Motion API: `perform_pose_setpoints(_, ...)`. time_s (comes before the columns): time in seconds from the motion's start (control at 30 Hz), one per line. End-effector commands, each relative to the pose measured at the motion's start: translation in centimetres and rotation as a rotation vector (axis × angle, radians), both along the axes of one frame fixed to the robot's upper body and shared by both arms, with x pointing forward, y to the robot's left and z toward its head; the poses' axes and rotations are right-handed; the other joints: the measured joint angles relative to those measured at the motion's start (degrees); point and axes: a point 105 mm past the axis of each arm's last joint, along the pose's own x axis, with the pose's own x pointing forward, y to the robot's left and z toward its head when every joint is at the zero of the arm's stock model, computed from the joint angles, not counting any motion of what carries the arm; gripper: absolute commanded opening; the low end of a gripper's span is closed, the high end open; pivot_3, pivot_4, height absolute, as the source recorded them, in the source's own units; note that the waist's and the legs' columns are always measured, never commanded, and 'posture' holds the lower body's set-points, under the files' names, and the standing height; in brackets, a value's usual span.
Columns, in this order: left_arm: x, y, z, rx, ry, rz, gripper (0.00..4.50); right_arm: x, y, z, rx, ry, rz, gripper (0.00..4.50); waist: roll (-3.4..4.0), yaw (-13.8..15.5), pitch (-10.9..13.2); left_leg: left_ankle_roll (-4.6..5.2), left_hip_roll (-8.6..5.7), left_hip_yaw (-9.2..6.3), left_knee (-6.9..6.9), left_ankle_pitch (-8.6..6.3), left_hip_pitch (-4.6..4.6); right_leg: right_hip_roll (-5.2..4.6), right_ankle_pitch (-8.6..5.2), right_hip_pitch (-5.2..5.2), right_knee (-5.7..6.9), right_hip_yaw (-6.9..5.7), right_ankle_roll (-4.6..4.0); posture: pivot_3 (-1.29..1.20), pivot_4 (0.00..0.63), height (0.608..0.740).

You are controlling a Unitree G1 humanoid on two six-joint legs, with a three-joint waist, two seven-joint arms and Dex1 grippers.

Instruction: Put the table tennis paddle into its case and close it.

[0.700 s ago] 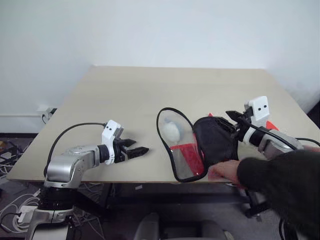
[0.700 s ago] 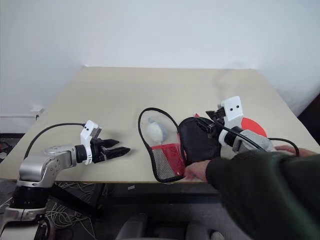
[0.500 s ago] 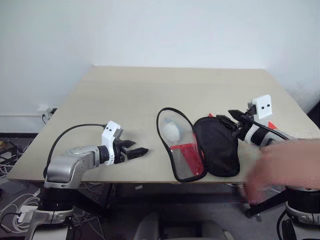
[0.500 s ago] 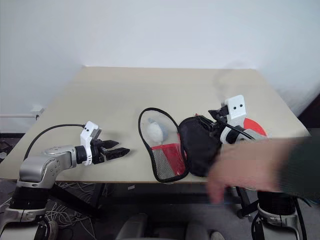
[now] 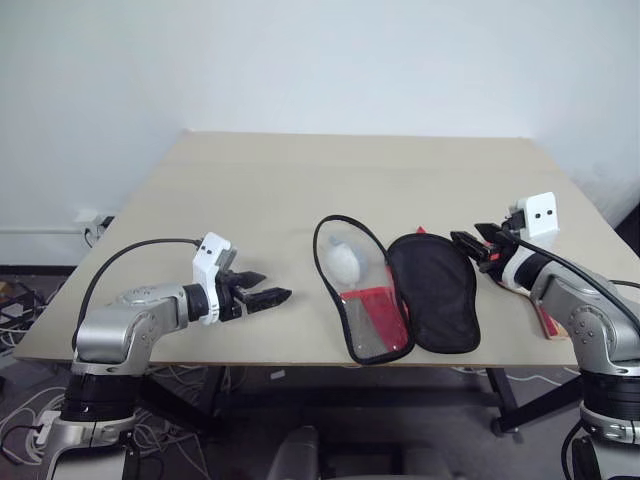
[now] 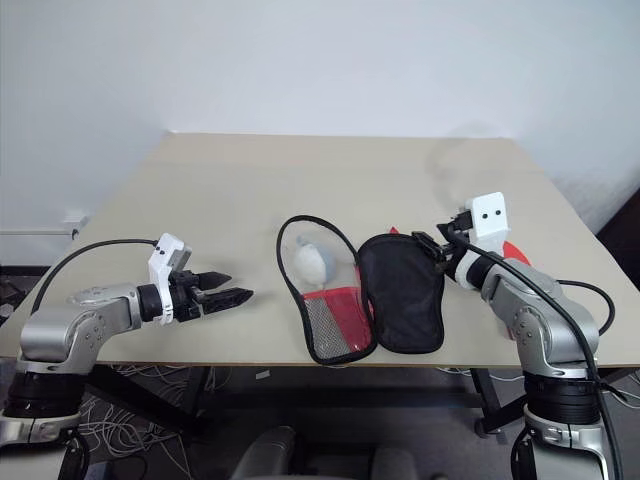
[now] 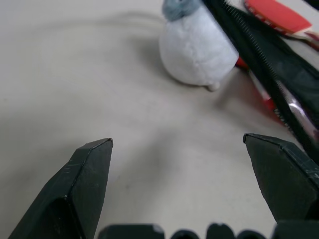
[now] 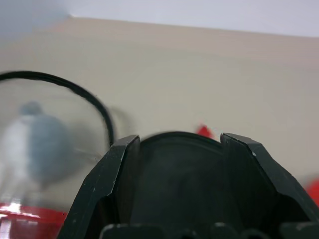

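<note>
The case (image 5: 435, 295) lies open and flat near the table's front edge. Its black lining faces up on the right, and the clear pocket half (image 5: 360, 300), with a red patch, is on the left. The red table tennis paddle (image 6: 512, 247) lies on the table right of the case, mostly hidden under my right arm; its red face (image 7: 276, 14) also shows past the case. My right gripper (image 5: 470, 243) is open at the case's upper right rim. Left of the case, my left gripper (image 5: 268, 297) hovers wide open and empty, pointing at it.
A small white round thing with a grey top (image 5: 343, 262) sits inside the outline of the clear pocket half. The beige table (image 5: 300, 190) is bare behind the case. Its front edge runs just below the case and both grippers.
A person's hand that touched the case's black half has withdrawn out of view. That half still lies flat. My right gripper has drawn back a little to the right.
</note>
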Motion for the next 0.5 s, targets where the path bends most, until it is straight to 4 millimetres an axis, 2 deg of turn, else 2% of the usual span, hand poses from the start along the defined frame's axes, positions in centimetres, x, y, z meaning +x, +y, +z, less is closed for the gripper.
perform_pose_setpoints(0.03, -0.2, -1.5, 2.7, -0.018, -0.073, -0.095, 4.46, 0.1, -2.2, 0.7, -0.035, -0.012, -0.092, 2.82, 0.00, -0.1, 0.0, 0.00, 0.00, 0.01, 0.00, 0.00, 0.00, 0.00, 0.00, 0.00, 0.00, 0.00, 0.00, 0.00, 0.000, 0.715)
perform_pose_setpoints(0.27, -2.0, -4.1, 4.5, -0.036, -0.109, -0.245, 4.46, 0.0, -5.1, -0.3, -0.085, 0.070, -0.200, 2.82, 0.01, -0.1, 0.0, 0.00, 0.00, 0.00, -0.01, 0.00, 0.00, 0.01, 0.00, 0.02, -0.05, 0.01, 0.00, 0.00, 0.000, 0.715)
perform_pose_setpoints(0.37, -2.4, -5.0, 4.5, -0.031, -0.109, -0.292, 4.46, -0.3, -6.0, -0.4, -0.102, 0.105, -0.233, 2.82, 0.02, 0.0, 0.0, 0.00, 0.00, 0.00, -0.01, 0.00, 0.01, 0.01, 0.00, 0.03, -0.05, 0.01, 0.00, 0.00, 0.000, 0.715)
perform_pose_setpoints(0.5, -2.6, -7.2, 4.1, -0.047, -0.107, -0.372, 4.46, -1.3, -8.6, -1.3, -0.161, 0.210, -0.347, 2.82, 0.02, 0.1, 0.0, 0.01, -0.01, 0.00, 0.02, 0.01, 0.01, 0.01, -0.01, 0.05, -0.05, 0.01, 0.01, 0.00, 0.000, 0.715)
